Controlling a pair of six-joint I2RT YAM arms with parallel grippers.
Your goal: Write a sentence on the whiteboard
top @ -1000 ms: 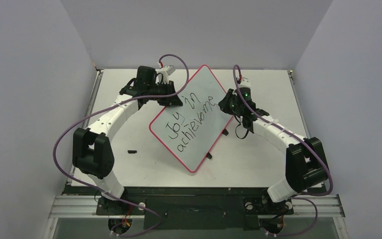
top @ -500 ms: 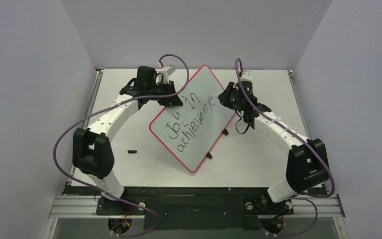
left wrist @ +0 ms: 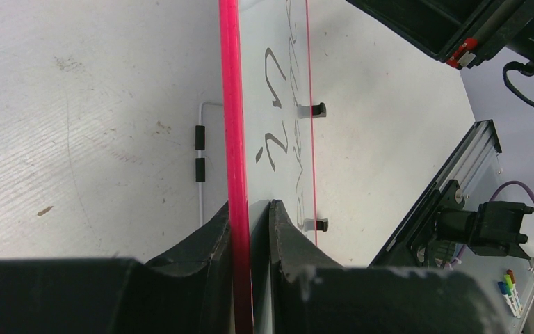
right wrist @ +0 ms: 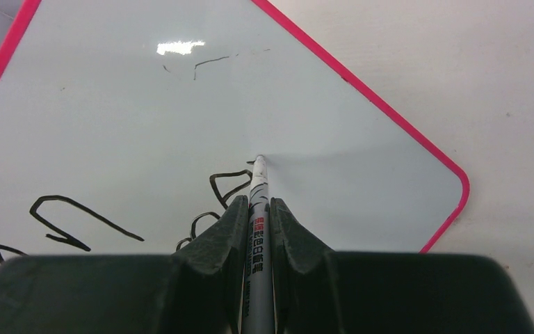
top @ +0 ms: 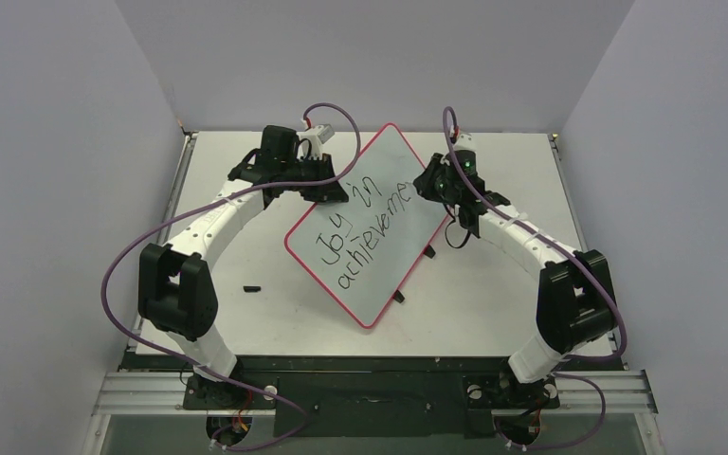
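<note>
- The whiteboard [top: 384, 284] sits cornerwise mid-table [top: 493, 303], bearing the black sentence [top: 365, 232].
- The right gripper [right wrist: 259, 209] is clamped on a marker [right wrist: 258, 182], its tip touching the board.
- The left gripper [left wrist: 250, 212] pinches the board's red rim.

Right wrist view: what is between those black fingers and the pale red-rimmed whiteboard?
A slim silver-white marker pen, pinched by the fingers, its tip on the whiteboard beside the black handwriting. The right wrist view shows it.
</note>
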